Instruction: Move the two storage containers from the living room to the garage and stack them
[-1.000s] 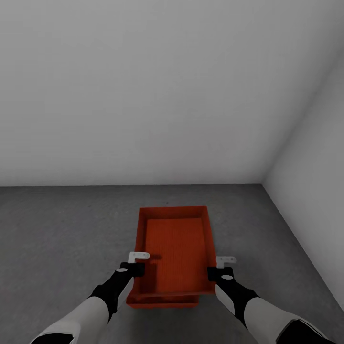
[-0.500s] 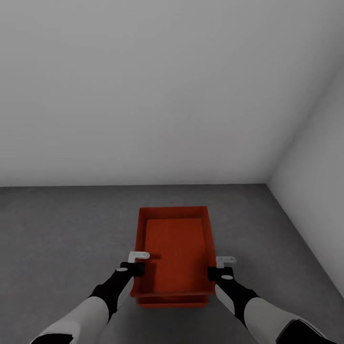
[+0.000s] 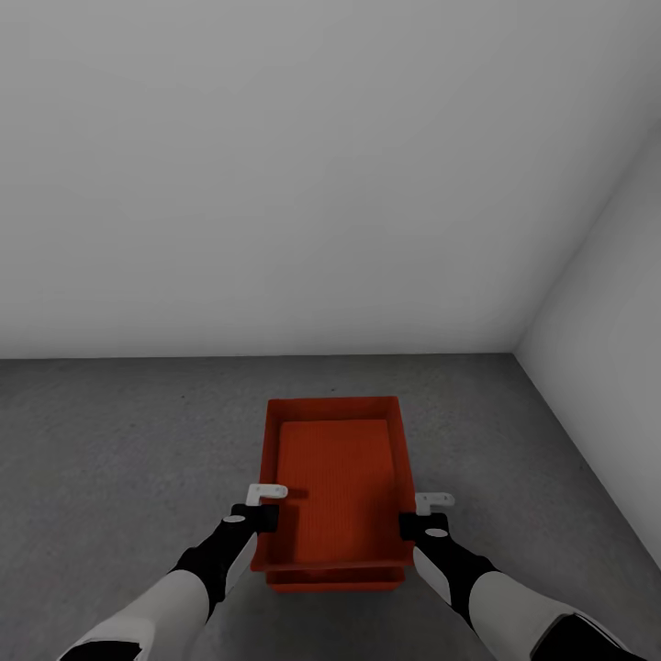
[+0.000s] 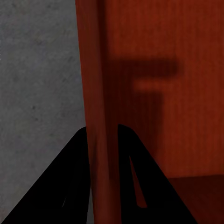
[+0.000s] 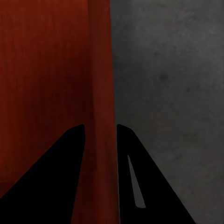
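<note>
Two orange-red storage containers are in the garage, one above the other. The upper container [image 3: 335,477] is held at its long side walls by both grippers. My left gripper [image 3: 260,514] is shut on its left wall [image 4: 95,70], with one finger on each side of it. My right gripper [image 3: 415,523] is shut on the right wall [image 5: 99,70] in the same way. Of the lower container [image 3: 335,578] only the near edge shows under the upper one, on the dark grey concrete floor [image 3: 110,441]. I cannot tell whether the two touch.
A plain white-grey wall [image 3: 275,184] rises just beyond the containers. A side wall [image 3: 606,367] meets it in a corner at the right. Bare concrete floor [image 5: 163,70] lies on both sides of the stack.
The view has shifted slightly. The held container now lines up over the lower one, whose near edge earlier stuck out to the left. Both grippers keep their hold.
</note>
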{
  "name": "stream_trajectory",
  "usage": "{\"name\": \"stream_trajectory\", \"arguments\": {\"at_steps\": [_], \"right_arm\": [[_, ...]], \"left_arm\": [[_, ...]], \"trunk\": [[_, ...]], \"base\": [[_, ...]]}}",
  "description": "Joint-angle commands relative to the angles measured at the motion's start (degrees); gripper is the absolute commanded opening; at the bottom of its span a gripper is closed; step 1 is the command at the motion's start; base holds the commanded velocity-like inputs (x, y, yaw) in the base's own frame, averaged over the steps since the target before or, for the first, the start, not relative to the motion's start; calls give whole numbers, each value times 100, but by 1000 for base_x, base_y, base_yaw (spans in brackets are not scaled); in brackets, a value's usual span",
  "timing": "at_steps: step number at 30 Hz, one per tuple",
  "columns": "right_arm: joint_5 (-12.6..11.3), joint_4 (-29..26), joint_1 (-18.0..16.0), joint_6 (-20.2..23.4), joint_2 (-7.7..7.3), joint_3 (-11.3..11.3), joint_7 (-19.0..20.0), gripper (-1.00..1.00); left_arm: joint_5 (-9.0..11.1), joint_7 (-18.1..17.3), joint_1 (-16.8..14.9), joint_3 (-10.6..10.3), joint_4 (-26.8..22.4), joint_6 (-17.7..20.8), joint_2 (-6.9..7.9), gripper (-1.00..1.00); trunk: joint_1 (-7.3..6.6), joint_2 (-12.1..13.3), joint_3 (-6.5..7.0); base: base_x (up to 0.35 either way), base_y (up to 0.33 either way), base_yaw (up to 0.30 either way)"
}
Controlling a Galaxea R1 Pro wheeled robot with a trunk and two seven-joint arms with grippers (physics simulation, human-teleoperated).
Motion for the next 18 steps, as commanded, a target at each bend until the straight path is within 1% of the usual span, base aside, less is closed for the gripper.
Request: {"name": "stream_trajectory", "arguments": {"at_steps": [1, 18], "right_arm": [[45, -4, -10, -18, 0, -29, -94, -100], [45, -4, -10, -19, -14, -29, -92, -100]], "left_arm": [[-3, 41, 4, -164, 59, 31, -42, -100], [20, 61, 4, -162, 64, 30, -46, -100]], "trunk": [[0, -2, -3], [0, -2, -3]], "base": [[0, 0, 0], [0, 0, 0]]}}
